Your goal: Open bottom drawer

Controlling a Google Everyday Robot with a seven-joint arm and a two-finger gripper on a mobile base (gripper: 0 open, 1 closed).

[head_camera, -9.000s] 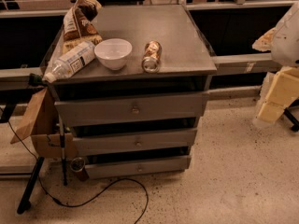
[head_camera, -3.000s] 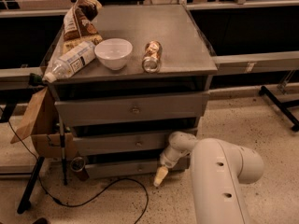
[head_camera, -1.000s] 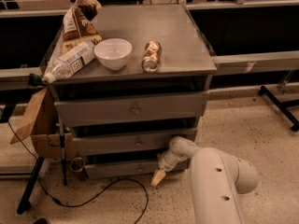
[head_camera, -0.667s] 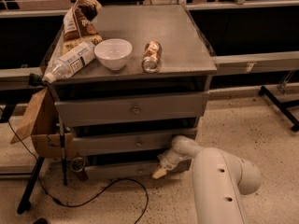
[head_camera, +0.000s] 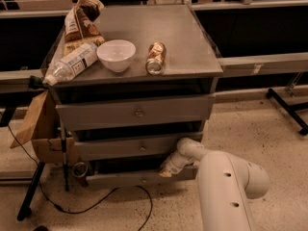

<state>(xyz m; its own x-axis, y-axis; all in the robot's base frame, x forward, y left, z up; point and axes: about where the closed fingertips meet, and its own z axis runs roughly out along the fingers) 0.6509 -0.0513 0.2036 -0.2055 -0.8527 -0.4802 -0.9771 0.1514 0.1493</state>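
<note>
Position: pincer low against the cabinet front, at the dark gap between the middle drawer and the bottom drawer.
Pincer state: cannot tell how far open, nor whether anything is caught in it.
Bottom drawer: just below the pincer and running off to its left; slim grey front, apparently shut or barely out; small knob left of the pincer.
Missed hold: cannot tell how likely if the pull starts from here; the middle of the drawer front, where the knob sits, lies left of the pincer rather than at it; a miss would come away with nothing.
Wrong drawer: lower edge of the middle drawer just above the pincer; hooking that lip would drag out the wrong front.
Snagged cable: black cable on the floor below the pincer, close under the drawer's path; could get caught by the arm on the way back.
Shaken load: tabletop well above the pincer, bearing a can on its side, a bottle lying at the left edge, a white bowl and a snack bag; a sharp jerk could jolt the cabinet and roll the can or bottle off.
Safer course: slow, level, straight pull.
</note>
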